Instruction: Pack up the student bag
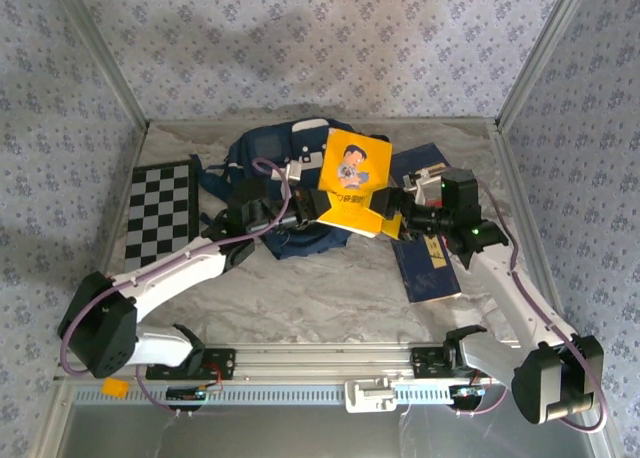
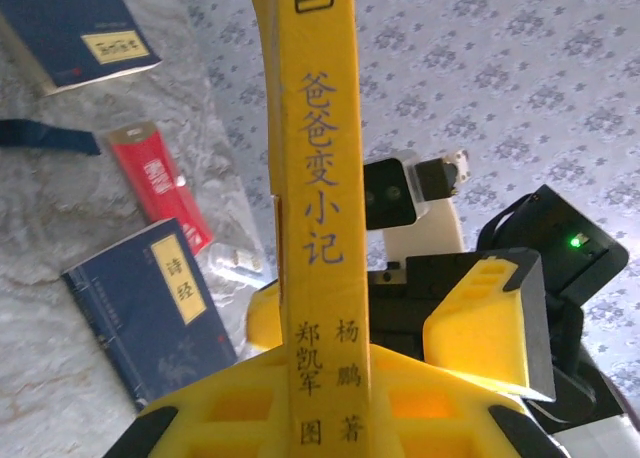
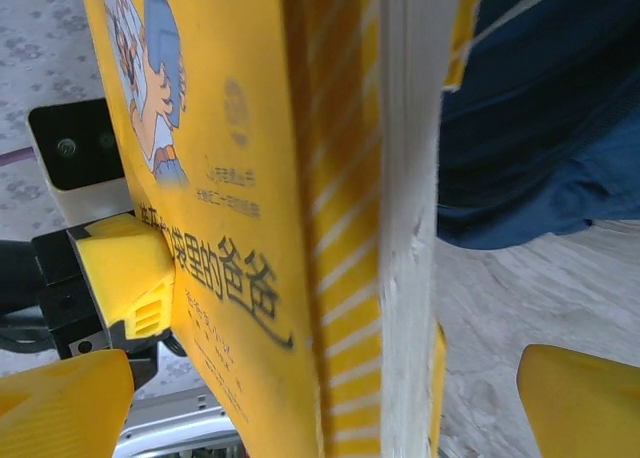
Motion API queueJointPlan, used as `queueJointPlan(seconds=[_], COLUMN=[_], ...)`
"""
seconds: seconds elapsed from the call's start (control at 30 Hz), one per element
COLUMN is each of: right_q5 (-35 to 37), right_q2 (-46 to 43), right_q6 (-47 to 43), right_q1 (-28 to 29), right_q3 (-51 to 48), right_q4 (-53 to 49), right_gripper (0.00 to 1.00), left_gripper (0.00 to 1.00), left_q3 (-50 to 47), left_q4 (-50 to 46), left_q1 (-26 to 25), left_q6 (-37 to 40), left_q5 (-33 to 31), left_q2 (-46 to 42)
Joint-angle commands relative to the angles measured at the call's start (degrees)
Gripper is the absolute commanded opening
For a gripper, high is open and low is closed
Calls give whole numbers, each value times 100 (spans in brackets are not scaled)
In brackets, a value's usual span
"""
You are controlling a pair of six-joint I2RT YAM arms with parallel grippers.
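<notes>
clamping yellow book (image 2: 315,228) at lower spine: left gripper (image 2: 325,383), fingers squeezed onto it, book upright above them, top cut off. right gripper (image 3: 325,388) jaws spread wide around same book; right-side finger clear of page edge, contact on cover side hard to tell. student bag (image 3: 540,128) just beyond right gripper, mostly hidden behind book. blue book (image 2: 150,318) flat on table, right of left gripper.

Blue-grey floral-patterned wallpaper walls (image 1: 300,38) closed in three sides; the pale marbled tabletop (image 1: 320,298) lay brightly lit, silver metal corner posts (image 1: 100,53) rising.
</notes>
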Motion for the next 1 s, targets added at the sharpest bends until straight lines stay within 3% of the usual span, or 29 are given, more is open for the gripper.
queueJointPlan(seconds=[0.0,0.2,0.4,0.57,0.97], right_q5=[-281,-337,-339,-217,158], right_q2=[97,29,-43,-23,159], right_q6=[617,1245,1229,1300,589], right_q1=[75,86,42,119,242], right_q3=[-60,14,65,65,213], right_q4=[925,1753,1689,1795,738], right_gripper=[100,100,89,60,12], left_gripper=[0,0,0,0,0], left_q3=[361,248,194,173,69], left_q4=[723,524,-104,-493,-856], left_q1=[-24,1,72,24,-48], left_q6=[-9,58,306,531,787], left_q5=[138,-17,-171,-250,-254], left_q2=[-39,-24,-119,-200,-351])
